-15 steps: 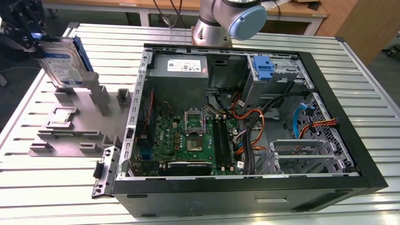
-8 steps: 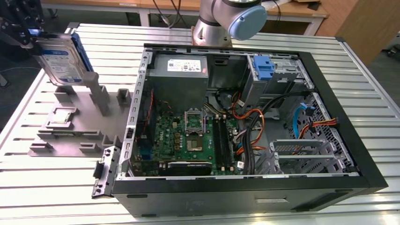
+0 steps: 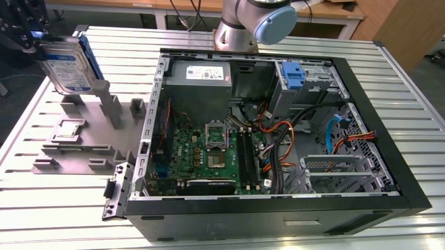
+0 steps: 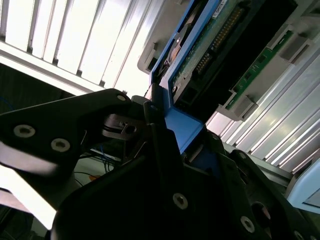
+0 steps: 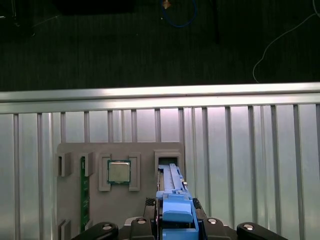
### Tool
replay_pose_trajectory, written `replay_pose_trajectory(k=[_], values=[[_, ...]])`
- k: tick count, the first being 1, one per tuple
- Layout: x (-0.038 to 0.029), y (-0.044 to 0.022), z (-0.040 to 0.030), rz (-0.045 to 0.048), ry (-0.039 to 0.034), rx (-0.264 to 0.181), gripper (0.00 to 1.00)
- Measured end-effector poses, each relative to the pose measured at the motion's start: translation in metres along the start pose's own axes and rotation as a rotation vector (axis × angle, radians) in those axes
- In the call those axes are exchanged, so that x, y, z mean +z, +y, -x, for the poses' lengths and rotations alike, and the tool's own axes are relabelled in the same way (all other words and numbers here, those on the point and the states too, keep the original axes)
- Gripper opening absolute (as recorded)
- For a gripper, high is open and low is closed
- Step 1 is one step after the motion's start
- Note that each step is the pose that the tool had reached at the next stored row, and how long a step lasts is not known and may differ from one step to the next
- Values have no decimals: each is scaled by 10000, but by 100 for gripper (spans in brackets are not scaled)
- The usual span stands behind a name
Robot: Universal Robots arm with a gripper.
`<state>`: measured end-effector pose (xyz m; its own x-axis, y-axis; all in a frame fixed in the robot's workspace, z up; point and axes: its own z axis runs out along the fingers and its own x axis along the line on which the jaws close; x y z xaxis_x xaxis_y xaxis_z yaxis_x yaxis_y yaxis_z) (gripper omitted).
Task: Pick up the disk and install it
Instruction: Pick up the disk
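Gripper [image 5: 176, 222] is clamped onto the disk [image 3: 66, 65] by its blue rail [image 3: 89, 54], way over at the exterior view's left, upright above the grey holder [image 3: 90, 134]. Further right we've got the open PC case [image 3: 264, 219], with a blue latch [image 3: 295, 78] inside it.

- One disk [image 3: 66, 65] is counted, just the one.
- One gripper [image 5: 175, 210] is seen.
- One grey holder plate [image 3: 83, 156] is spotted.
- One processor chip [image 5: 119, 171] and one green memory stick [image 5: 83, 192] are counted on it.
- One open computer case [image 3: 278, 219] is counted. One motherboard [image 3: 208, 156], one power supply box [image 3: 201, 75] and one blue latch [image 3: 293, 78] are tallied inside.
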<state>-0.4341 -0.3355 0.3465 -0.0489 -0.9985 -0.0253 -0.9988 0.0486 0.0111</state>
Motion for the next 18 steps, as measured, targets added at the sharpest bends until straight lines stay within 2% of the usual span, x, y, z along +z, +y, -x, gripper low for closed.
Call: replay_pose_trajectory(k=[18], values=[[-40,0,1,-1,-4,0,37]])
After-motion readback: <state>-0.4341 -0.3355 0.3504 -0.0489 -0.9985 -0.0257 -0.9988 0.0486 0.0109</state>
